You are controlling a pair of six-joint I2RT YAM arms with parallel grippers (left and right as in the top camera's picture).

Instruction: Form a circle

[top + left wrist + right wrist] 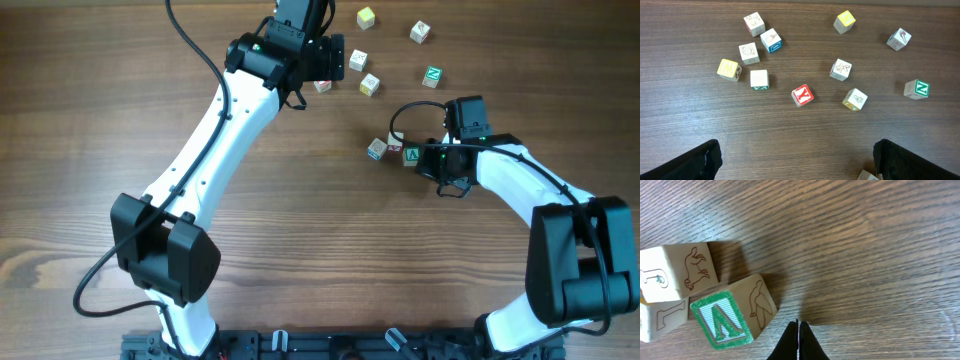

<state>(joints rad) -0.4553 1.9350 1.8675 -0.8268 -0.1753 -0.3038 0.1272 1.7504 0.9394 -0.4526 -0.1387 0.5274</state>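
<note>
The circle sits upper left in the left wrist view, five cubes bunched tight on the table; loose letter cubes lie scattered to its right; left gripper hangs short of it, jaws spread wide, empty; right gripper is pinched closed on nothing, tips just beside a green-faced cube.

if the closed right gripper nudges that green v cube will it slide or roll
Probably slides: the green V cube is flat-faced, rigid-looking wood on a smooth table. An off-centre nudge from the shut right gripper would likely twist it towards the neighbouring cube.
</note>
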